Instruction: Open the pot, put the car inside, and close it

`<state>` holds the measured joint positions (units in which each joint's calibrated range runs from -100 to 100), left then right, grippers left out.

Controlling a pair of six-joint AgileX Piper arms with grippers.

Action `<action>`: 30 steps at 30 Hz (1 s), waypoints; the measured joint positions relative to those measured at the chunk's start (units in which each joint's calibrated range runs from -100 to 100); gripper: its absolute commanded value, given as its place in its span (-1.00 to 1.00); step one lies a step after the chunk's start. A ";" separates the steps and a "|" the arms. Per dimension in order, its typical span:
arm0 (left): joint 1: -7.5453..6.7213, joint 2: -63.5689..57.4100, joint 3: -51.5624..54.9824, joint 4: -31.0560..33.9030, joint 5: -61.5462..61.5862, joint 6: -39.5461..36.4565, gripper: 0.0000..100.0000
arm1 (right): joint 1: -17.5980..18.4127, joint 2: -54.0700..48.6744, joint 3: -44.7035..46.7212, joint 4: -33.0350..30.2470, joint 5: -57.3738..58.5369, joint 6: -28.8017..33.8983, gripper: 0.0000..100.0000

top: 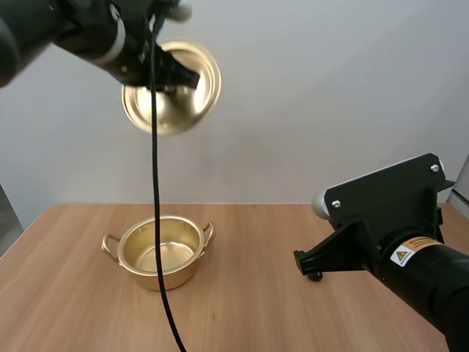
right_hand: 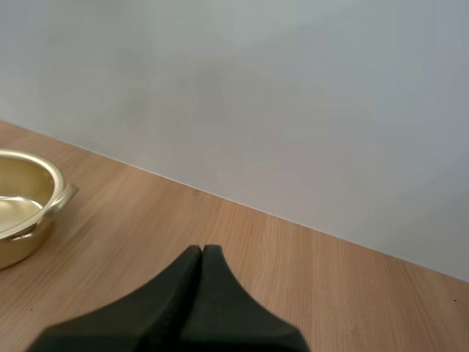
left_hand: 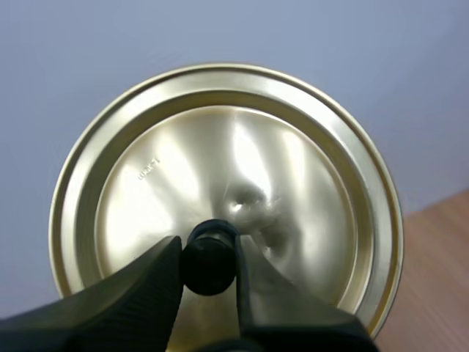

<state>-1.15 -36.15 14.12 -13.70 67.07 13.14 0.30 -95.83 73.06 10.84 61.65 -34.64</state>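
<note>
- The left claw (left_hand: pixel 209 253) is clenched on the black knob (left_hand: pixel 209 264) of the lid (left_hand: pixel 220 161), with one finger pressing on each side of the knob.
- In the high view the lid hangs high in the air, well above the table (top: pixel 256 308). It is tilted, so that its golden face with the knob turns toward the camera.
- The pot (top: pixel 179 273) stands upright on the table, open, almost under the lid. It has one small handle at each side, and its shiny golden bottom is visible inside.
- The right claw (right_hand: pixel 201 257) is clenched on nothing: its two black fingers lie together as one dark wedge.
- This claw is well above the bare wood, at the right of the pot and apart from it. The right wrist view shows the rim of the pot and one handle beyond the fingertips.
</note>
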 measured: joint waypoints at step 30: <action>0.00 -19.08 -22.05 -1.35 -27.24 -4.28 -1.00 | -1.37 32.58 -11.15 -0.69 -2.96 -2.54 -1.00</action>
<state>-1.15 -55.23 -7.93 -15.05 39.83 8.85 -1.07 -63.25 61.90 10.16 58.69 -37.18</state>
